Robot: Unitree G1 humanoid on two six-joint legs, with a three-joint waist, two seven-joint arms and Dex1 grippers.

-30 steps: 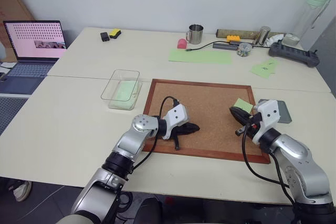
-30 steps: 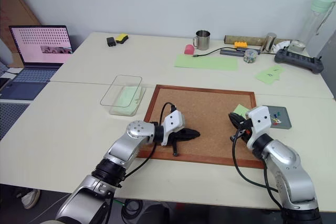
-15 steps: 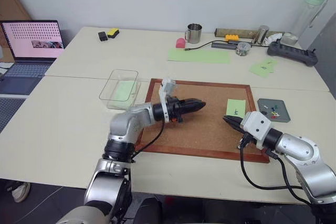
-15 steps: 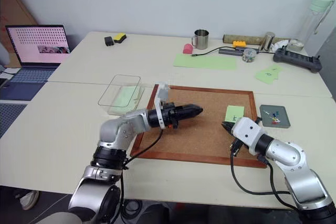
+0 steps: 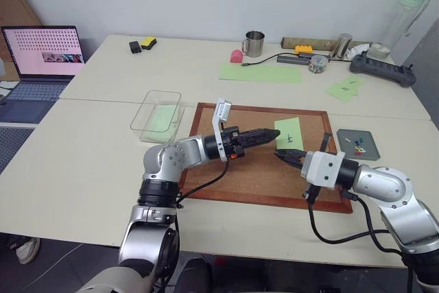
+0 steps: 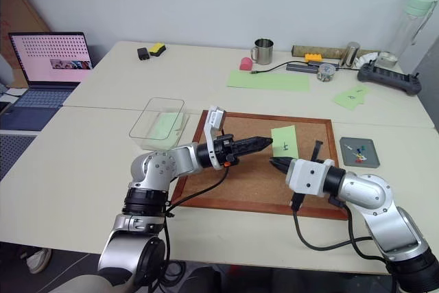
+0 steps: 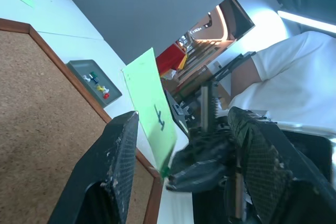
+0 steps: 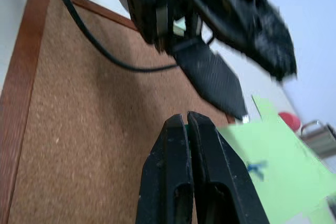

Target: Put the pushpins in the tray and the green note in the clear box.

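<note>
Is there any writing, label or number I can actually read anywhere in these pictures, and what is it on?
Nothing reads as clear text.
Green note: a short black handwritten mark, not legible as a letter or number.
Laptop: screen with rows of tiny marks and a picture strip, too small to read.
Loose green notes at the table's far side: small dark scribbles, too small to read.

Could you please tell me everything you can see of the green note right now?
The green note is a small, square, light-green paper with a short black handwritten mark. It stands lifted above the corkboard, pinched at its lower edge by the shut right gripper. The open left gripper has its tips at the note's near edge.
</note>
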